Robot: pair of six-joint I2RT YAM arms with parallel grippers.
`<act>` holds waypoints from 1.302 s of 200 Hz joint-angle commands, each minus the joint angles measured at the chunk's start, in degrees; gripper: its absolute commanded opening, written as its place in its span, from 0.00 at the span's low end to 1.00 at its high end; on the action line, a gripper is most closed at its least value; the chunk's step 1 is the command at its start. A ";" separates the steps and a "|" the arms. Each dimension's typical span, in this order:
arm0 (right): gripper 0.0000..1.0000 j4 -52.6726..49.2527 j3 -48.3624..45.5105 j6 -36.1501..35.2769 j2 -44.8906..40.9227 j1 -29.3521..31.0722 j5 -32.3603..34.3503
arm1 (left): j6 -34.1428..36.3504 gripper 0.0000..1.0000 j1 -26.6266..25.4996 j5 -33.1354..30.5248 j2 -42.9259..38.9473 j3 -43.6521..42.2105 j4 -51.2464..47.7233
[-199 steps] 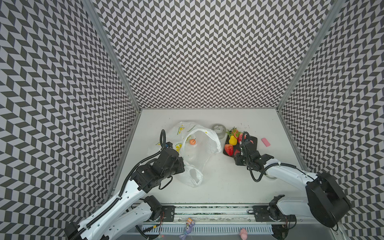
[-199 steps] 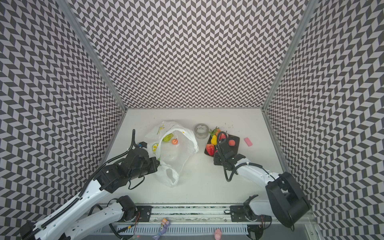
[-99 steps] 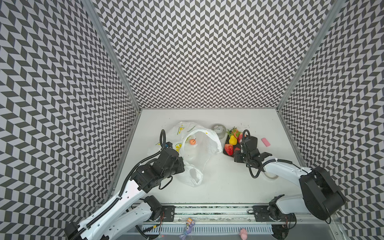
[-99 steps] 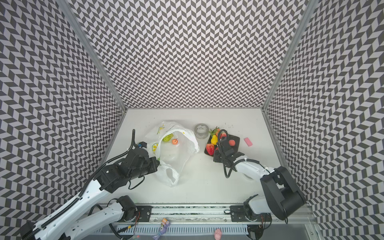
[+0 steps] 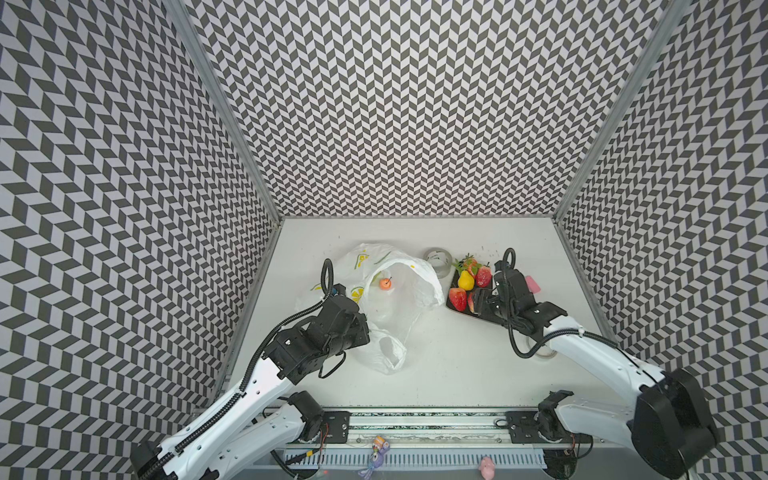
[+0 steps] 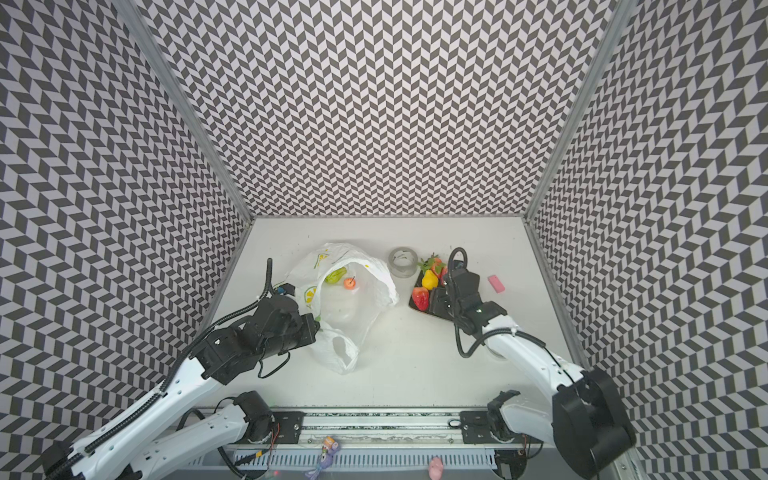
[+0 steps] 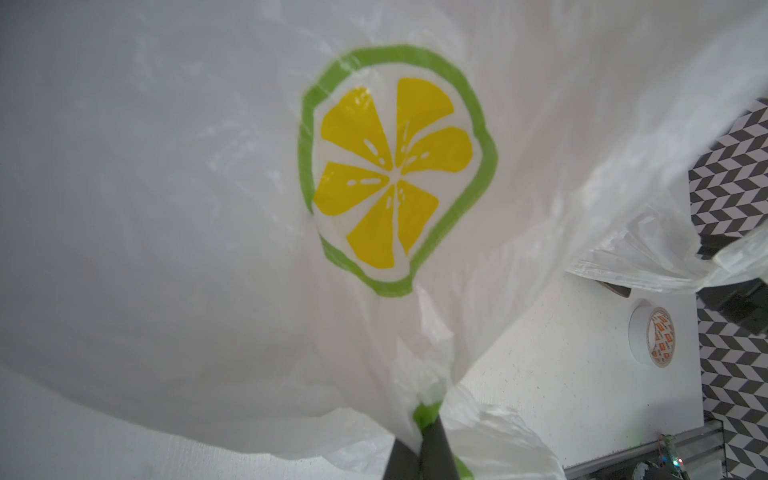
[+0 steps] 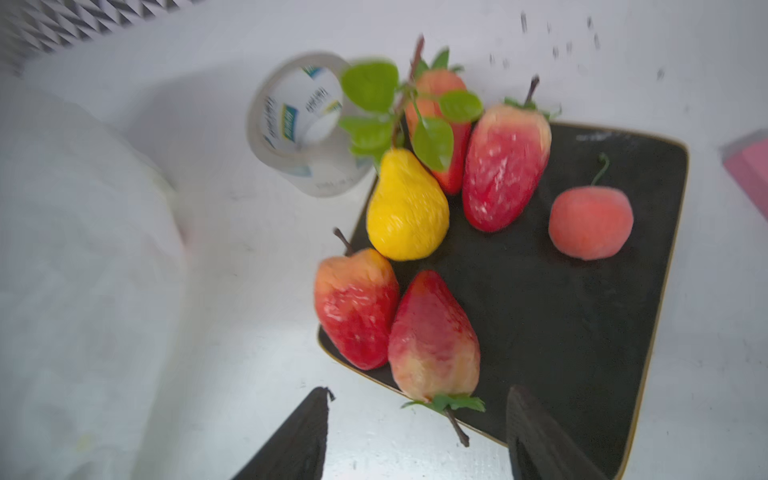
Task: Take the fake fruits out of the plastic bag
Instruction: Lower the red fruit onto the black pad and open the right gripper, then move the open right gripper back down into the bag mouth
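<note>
The white plastic bag printed with lemon slices lies open at mid-left. My left gripper is shut on a bunched fold of its near edge. Inside it lie a small orange-red round fruit and something green. On a black tray lie a yellow pear, several strawberries and an orange-red round fruit. My right gripper hangs open at the tray's near edge, over a strawberry it does not touch.
A clear tape roll stands just behind the tray, beside the bag. A pink block lies right of the tray. Another tape roll lies under my right arm. Patterned walls close in three sides.
My right gripper's jaws have spread wider over the tray and the arm has shifted slightly. The left arm and the bag have not moved.
</note>
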 commanded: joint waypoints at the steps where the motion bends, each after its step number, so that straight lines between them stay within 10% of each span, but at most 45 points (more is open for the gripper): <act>1: 0.59 2.03 2.41 -4.14 -5.71 -0.04 -3.74 | 0.28 0.00 0.46 -1.34 0.12 0.34 0.54; 42: 0.49 9.01 2.97 -11.89 -11.04 9.50 -9.89 | 0.45 0.00 0.55 -1.21 0.22 0.26 0.56; 111: 0.47 25.12 0.07 -28.65 -3.87 36.07 -1.35 | 0.28 0.00 0.52 -0.99 -0.18 0.17 0.14; 196: 0.42 27.26 12.69 -24.24 25.16 36.74 7.71 | -0.21 0.00 0.57 -0.16 -0.62 0.04 -0.96; 260: 0.46 24.97 23.37 -1.72 39.41 30.66 7.78 | 0.11 0.00 0.49 0.02 0.23 1.47 -1.36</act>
